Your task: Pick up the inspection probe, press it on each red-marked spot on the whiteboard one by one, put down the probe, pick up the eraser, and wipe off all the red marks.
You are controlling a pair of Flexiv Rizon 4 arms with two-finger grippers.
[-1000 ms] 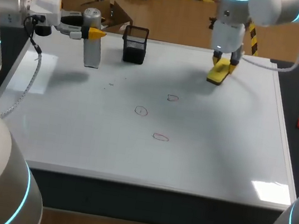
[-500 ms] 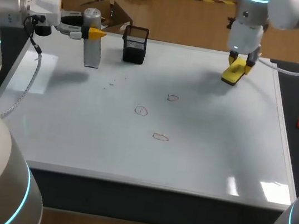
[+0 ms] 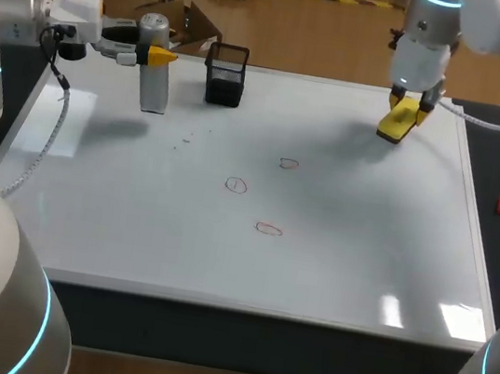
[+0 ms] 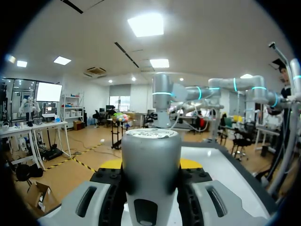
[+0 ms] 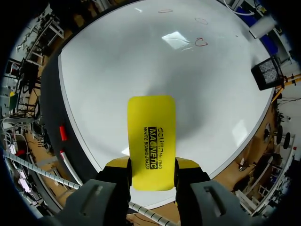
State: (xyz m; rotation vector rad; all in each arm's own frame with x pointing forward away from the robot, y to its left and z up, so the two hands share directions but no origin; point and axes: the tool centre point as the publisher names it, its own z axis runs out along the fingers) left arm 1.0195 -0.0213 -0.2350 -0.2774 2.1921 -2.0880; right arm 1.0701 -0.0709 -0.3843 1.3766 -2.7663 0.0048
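Right gripper (image 3: 407, 107) jaws closed on yellow eraser (image 3: 396, 124), upper right of frame, at the whiteboard (image 3: 131, 226) far corner. Left gripper (image 3: 159, 56) jaws clamp upright grey probe (image 3: 155, 88), upper left, near black mesh cup (image 3: 226, 75). Three red marks (image 3: 236, 185) mid-frame.

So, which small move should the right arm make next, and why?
Probably hold the yellow eraser still until the left arm is done with the probe. The jaws of the right arm grip the eraser at the far right corner of the whiteboard, while three red marks in the middle are unwiped.
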